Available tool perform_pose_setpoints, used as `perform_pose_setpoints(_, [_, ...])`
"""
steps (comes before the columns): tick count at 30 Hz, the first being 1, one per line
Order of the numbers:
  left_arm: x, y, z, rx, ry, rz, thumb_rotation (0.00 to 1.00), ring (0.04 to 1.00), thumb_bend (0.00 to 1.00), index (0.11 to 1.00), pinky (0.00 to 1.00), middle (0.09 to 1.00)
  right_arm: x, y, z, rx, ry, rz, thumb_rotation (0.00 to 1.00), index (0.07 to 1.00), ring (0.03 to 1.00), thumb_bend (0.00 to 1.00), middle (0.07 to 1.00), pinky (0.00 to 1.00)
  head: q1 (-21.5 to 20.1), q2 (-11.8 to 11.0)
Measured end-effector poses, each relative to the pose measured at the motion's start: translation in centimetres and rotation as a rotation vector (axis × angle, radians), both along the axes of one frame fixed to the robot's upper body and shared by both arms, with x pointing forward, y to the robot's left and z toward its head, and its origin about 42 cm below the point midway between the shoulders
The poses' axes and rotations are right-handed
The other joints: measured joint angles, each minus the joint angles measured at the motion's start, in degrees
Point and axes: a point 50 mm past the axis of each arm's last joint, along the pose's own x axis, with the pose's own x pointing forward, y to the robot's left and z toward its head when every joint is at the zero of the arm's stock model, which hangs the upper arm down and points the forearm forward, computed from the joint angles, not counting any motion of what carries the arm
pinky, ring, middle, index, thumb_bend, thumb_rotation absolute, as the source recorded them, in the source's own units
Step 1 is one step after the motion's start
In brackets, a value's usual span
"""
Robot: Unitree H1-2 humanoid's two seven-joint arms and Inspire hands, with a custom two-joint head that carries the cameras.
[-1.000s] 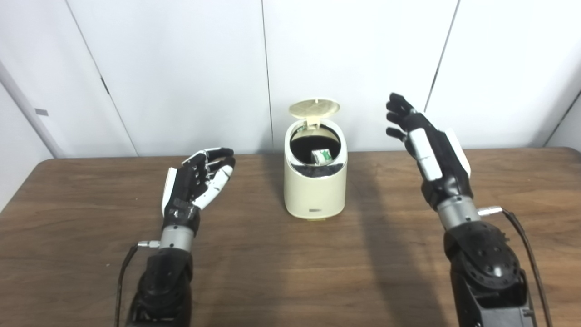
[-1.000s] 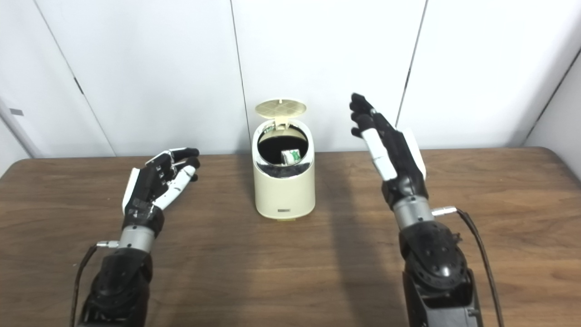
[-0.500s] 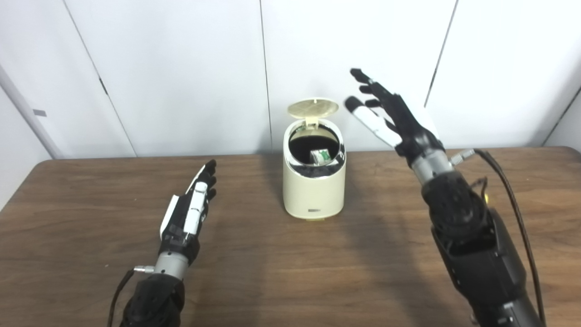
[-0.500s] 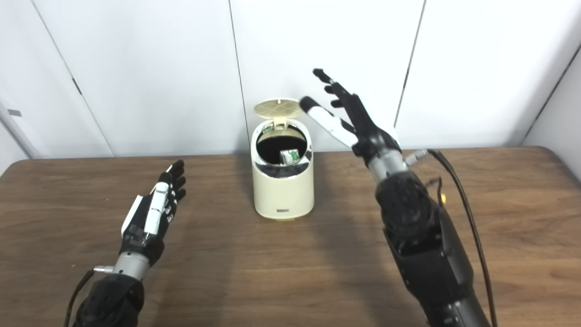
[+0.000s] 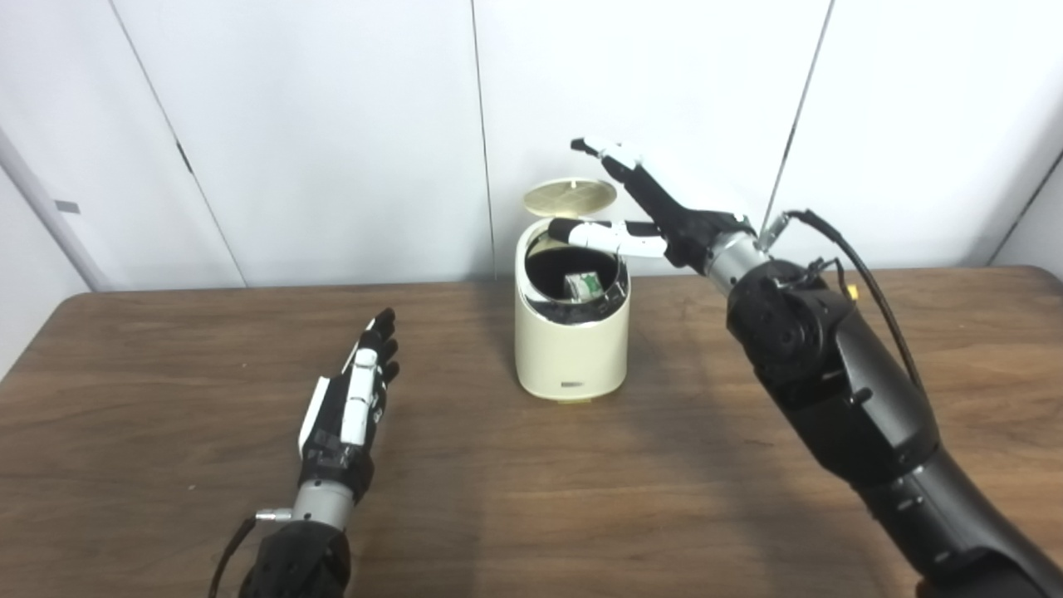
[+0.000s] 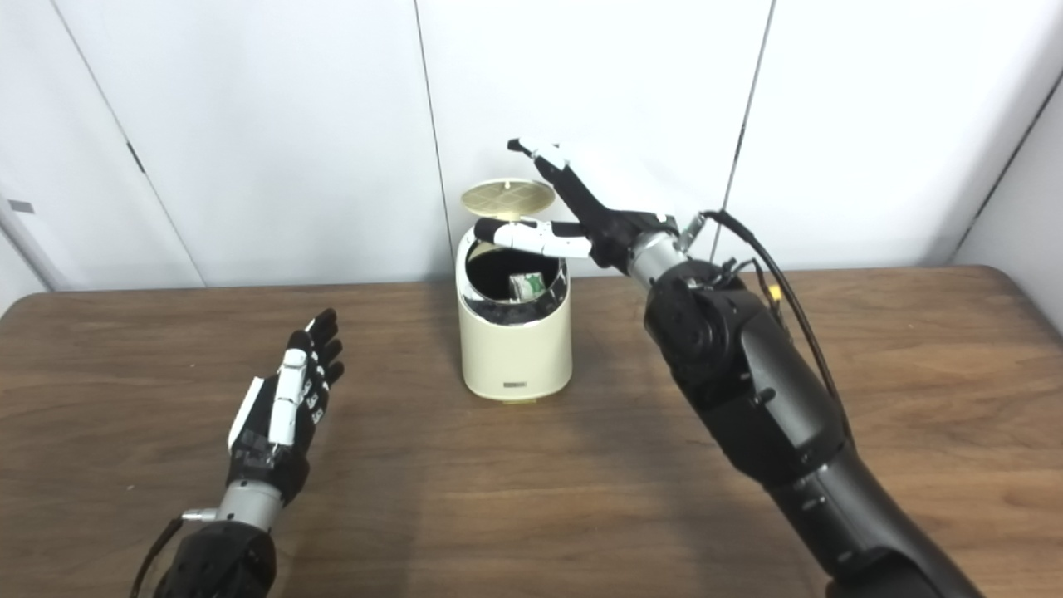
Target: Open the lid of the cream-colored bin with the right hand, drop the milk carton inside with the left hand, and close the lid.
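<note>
A brown wooden table (image 5: 581, 498) stands before white wall panels (image 5: 332, 124) with dark seams.

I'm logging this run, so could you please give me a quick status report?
Right robot hand open at raised lid, not holding it. Left robot hand open, empty, low over table. Milk carton inside cream-colored bin. Nothing in the way.

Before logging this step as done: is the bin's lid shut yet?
Open: the lid stands raised behind the bin mouth, milk carton visible inside.
</note>
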Motion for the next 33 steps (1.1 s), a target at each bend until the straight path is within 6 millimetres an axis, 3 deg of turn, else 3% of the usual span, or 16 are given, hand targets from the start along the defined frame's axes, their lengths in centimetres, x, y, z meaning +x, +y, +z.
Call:
perform_pose_setpoints(12, [0.0,-0.3,0.0,-0.003,-0.002,-0.002,1.0,1.0,0.65,1.0,1.0,1.0,-1.2,-1.6,0.4,-0.167,-0.046,-0.006,0.9,0.818,0.863,0.56,0.821,0.84,-0.53,0.26])
perform_pose_setpoints(21, [0.0,-0.4,-0.1,0.009,0.001,0.022,1.0,0.996,0.66,1.0,1.0,1.0,-2.4,-3.2,0.4,-0.217,-0.034,-0.024,0.94,0.836,0.896,0.59,0.836,0.89,-0.26,0.61])
perform_pose_setpoints(33, [0.0,-0.4,-0.1,0.04,0.004,0.041,1.0,0.986,0.63,1.0,1.0,1.0,-3.1,-1.3,-0.3,-0.363,0.006,-0.013,0.97,0.797,0.899,0.63,0.83,0.91,0.26,0.88])
